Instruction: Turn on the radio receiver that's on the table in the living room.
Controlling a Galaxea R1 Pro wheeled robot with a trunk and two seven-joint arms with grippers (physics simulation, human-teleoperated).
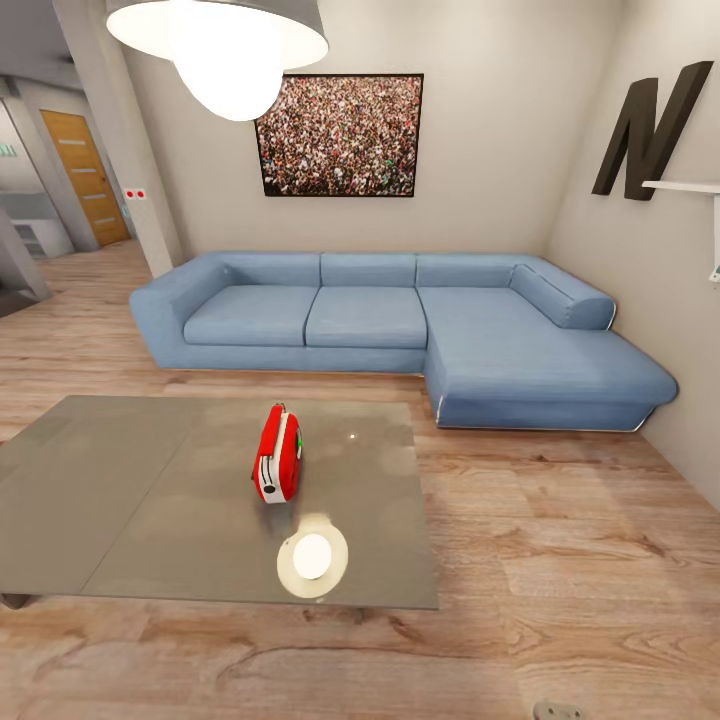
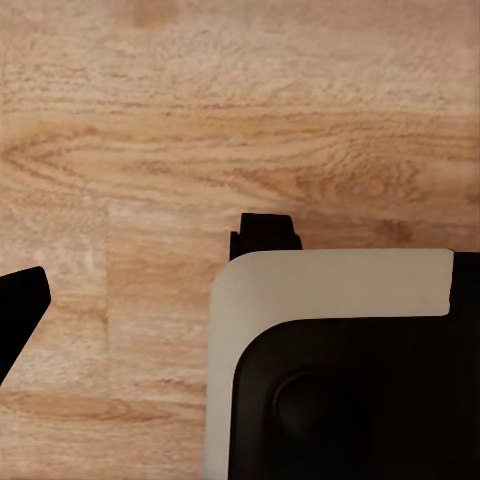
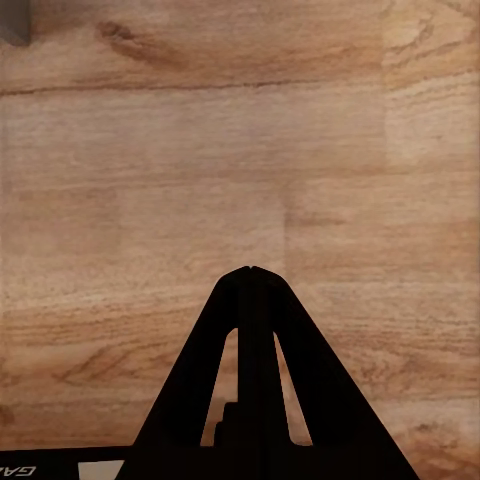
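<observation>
A: Where's the radio receiver [image 1: 279,453]?
B: Head view: upright near the middle of the grey tabletop [image 1: 120,500], the blue sofa [image 1: 400,320] at its 12 o'clock.
A: The wrists?
B: Wood floor [image 3: 150,180]. Right gripper [image 3: 250,272] fingers pressed together; the left gripper [image 2: 140,265], I cannot tell.

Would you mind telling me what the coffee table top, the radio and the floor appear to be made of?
The table top looks like polished grey glass or lacquer: it mirrors the ceiling lamp as a bright disc. The radio receiver seems to be glossy moulded plastic, with a red face and white edge. The floor appears to be light wood planks, matte, with visible grain and seams.
</observation>
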